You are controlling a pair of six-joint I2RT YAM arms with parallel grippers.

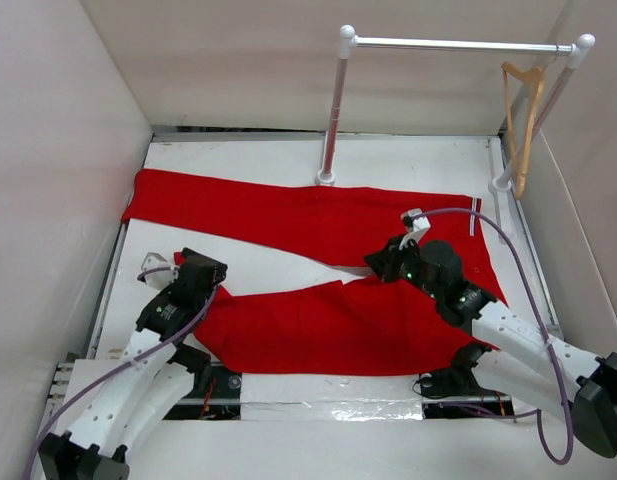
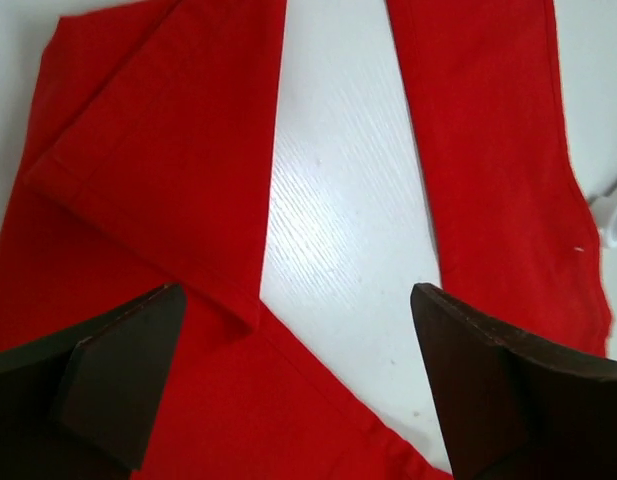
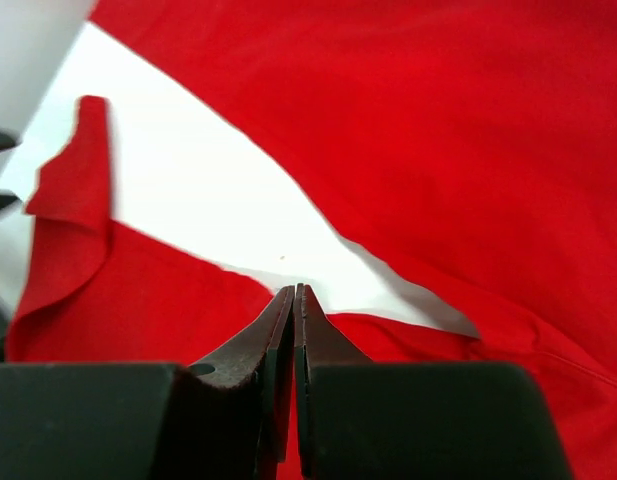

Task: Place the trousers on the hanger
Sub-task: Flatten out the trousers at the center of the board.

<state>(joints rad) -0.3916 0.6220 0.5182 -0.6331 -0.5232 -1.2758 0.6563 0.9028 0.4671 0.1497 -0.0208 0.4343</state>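
Trousers (image 1: pixel 308 215) lie flat on table (image 1: pixel 258 262), legs forked leftward. Hanger (image 1: pixel 525 120) hangs on rail (image 1: pixel 458 44), far right. Left gripper (image 2: pixel 298 300): jaws fully apart, empty, over folded leg end. Right gripper (image 3: pixel 296 292): jaws closed at crotch edge, no cloth visible between.

Red trousers (image 3: pixel 438 150) (legs apart) beneath pressed-together fingers (image 3: pixel 276 345)

Left gripper (image 2: pixel 296 300) wide, right gripper (image 3: pixel 294 292) closed
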